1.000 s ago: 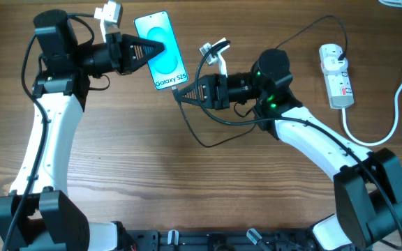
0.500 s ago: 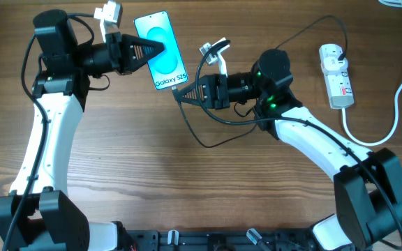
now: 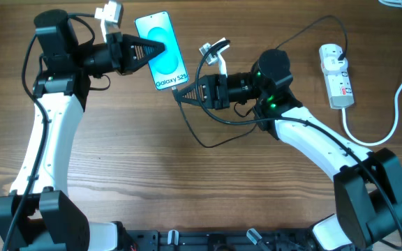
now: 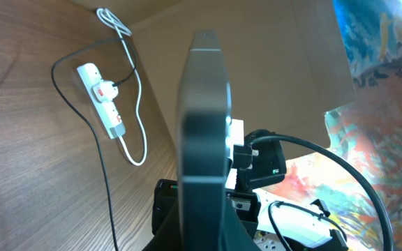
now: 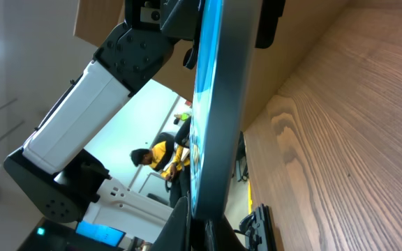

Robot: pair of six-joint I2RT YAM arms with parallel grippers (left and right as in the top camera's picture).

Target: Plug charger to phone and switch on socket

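Phone (image 3: 167, 66), a flat rectangular handset with a cyan-teal screen and "Galaxy S25" lettering, was near the far edge of the wooden bench (image 3: 152, 181), left of centre, screen up. The left arm rose from the near left corner, bent at its elbow close to the far edge and reached rightward. Its black fingers (image 3: 142, 50) were pinched shut across the phone's left side. The right arm came up from the near right corner and stretched leftward, its fingers (image 3: 192, 95) closed, their tips just beside the phone's lower end.

The charger (image 3: 202, 143), a thin black cable, emerged from those closed right fingers and looped toward the near side. Its small connector tip could not be made out, nor whether it touched the phone. In the left wrist view the phone (image 4: 204, 139) showed only as a dark edge-on slab hiding the fingers. In the right wrist view the phone (image 5: 215, 104) filled the centre, again edge-on.

The white elongated power strip socket (image 3: 336, 77) lay near the far right corner, a white plug in its far end. Its thick white cord (image 3: 396, 104) curved beside the right edge and ran out of view. A broad stretch of wood lay between the two arms toward the near edge.
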